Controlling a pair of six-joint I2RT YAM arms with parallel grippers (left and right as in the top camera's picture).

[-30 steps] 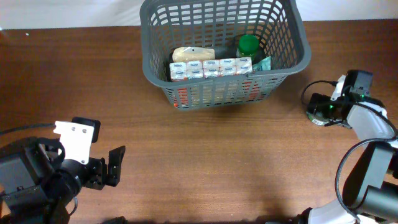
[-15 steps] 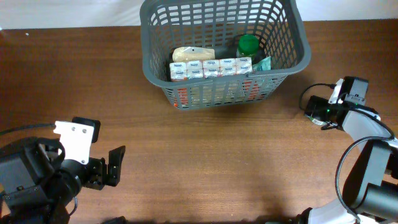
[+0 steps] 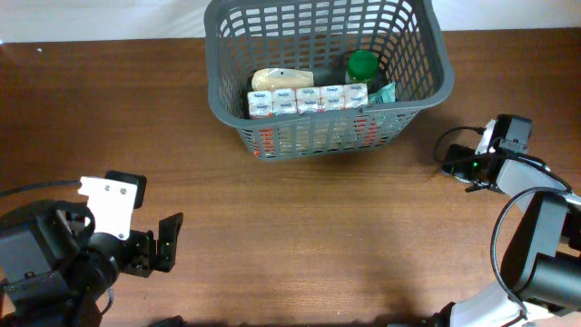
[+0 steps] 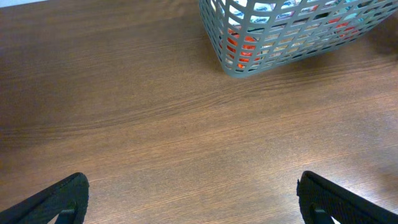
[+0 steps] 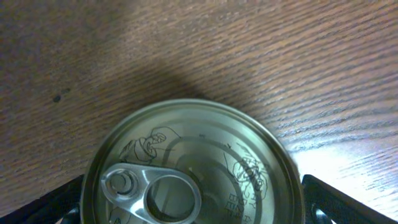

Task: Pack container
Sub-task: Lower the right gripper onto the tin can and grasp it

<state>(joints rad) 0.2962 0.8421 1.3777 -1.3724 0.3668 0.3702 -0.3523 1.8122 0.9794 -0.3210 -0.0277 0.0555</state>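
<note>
- The container stands at the far middle of the table, exactly where it was a second ago. Its load has not changed: a row of white cartons, a beige packet, a bottle with a green cap and a teal pack.
- My right gripper is the only thing that moved. Over the last second it shifted a little toward the near edge of the table, right of the container and apart from it.
- My wrist camera now looks straight down on a silver tin can. My right gripper is spread wide, with one fingertip showing at each lower corner on either side of the can. It grasps nothing yet.
- I judge this is the approach to the can, probably the next item for the container. The remaining steps would be to close on it, lift and carry it over the rim.
- My left gripper has stayed at the near left, spread wide and empty. Its camera shows bare wood and the corner of the container ahead.
- Writing: the can lid carries an embossed drawing and small letters beside the pull tab, but I cannot read them. The cartons have blue marks, too small to read.
</note>
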